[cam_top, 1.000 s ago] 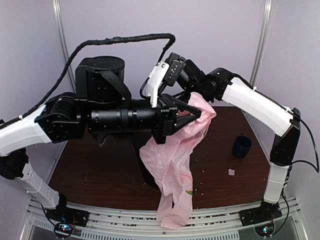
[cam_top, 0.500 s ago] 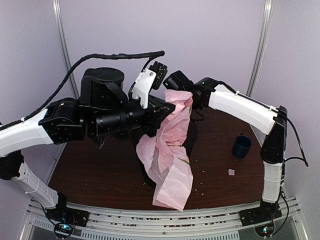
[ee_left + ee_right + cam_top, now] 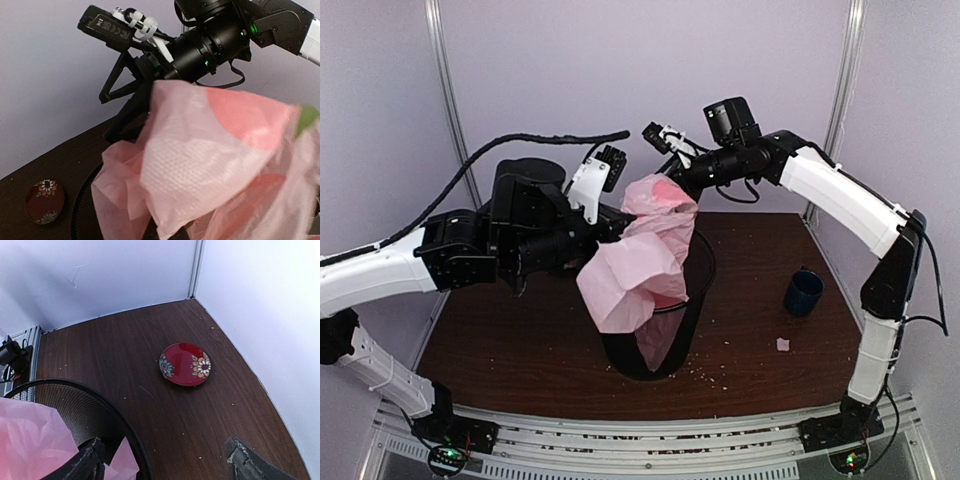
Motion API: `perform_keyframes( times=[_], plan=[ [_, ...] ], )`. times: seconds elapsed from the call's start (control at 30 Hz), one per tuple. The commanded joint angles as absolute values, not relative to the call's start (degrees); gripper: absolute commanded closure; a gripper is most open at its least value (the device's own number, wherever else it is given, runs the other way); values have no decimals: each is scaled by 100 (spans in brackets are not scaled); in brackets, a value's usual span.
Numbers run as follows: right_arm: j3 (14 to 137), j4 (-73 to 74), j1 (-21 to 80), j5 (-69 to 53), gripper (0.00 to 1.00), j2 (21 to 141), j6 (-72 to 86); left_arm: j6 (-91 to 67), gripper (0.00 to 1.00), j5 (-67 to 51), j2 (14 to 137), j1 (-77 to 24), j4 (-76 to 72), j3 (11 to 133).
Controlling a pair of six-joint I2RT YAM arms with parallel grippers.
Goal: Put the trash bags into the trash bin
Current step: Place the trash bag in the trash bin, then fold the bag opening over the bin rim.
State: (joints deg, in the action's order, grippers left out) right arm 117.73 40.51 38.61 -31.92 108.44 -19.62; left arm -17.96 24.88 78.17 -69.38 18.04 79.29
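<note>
While trash bag (image 3: pixel 640 260) hangs partly inside trash bin (image 3: pixel 697 292), bulk sits above rim. Left gripper (image 3: pixel 617 224) clamped on bag; right gripper (image 3: pixel 665 148) released, empty. Left: lower, release.

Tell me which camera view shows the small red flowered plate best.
Right wrist view: the red plate lies whole and unobstructed on the table, its flower prints sharp. The left wrist view shows it small and dim at the lower left edge. The top external view does not show it.
</note>
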Motion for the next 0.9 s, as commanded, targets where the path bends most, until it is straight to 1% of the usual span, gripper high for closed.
perform_keyframes(
  times=[0.0, 0.13, 0.2, 0.3, 0.47, 0.57, 0.63, 0.7, 0.8, 0.83, 0.87],
  plan=[
    [11760, 3806, 3640, -3585, 17, 10682, -1464, -1856, 100, 2307, 7704, -6890, 1341, 7898],
    [11512, 3829, 3758, -3659, 21, 10684, -1499, -1842, 100, 2021, 7525, -6886, 1116, 7849],
    [11439, 3823, 3865, -3355, 21, 10723, -1491, -1823, 100, 2061, 7463, -6891, 1042, 7848],
    [11527, 3672, 3798, -2958, 19, 10737, -1072, -1744, 100, 2173, 7519, -6891, 1046, 7922],
    [11810, 3461, 3162, -2756, 16, 10432, 16, -1733, 100, 2261, 7585, -6882, 904, 7885],
    [11551, 3321, 2706, -2936, 14, 9975, 396, -1757, 100, 2381, 7644, -6838, 844, 7957],
    [11226, 3268, 2550, -3089, 12, 9559, 261, -1803, 100, 2413, 7746, -6740, 906, 8057],
    [10904, 3364, 2531, -3392, 13, 9108, -103, -1875, 100, 2380, 7937, -6552, 1097, 8233],
    [10313, 3453, 2579, -4443, 17, 8225, -762, -2014, 100, 2454, 8250, -6282, 1337, 8451],
    [10118, 3561, 2672, -4705, 16, 7980, -1069, -2073, 100, 2406, 8324, -6196, 1370, 8484],
    [9998, 3868, 2919, -4767, 13, 7750, -1639, -2143, 100, 2322, 8400, -6114, 1379, 8499]
  ],
)
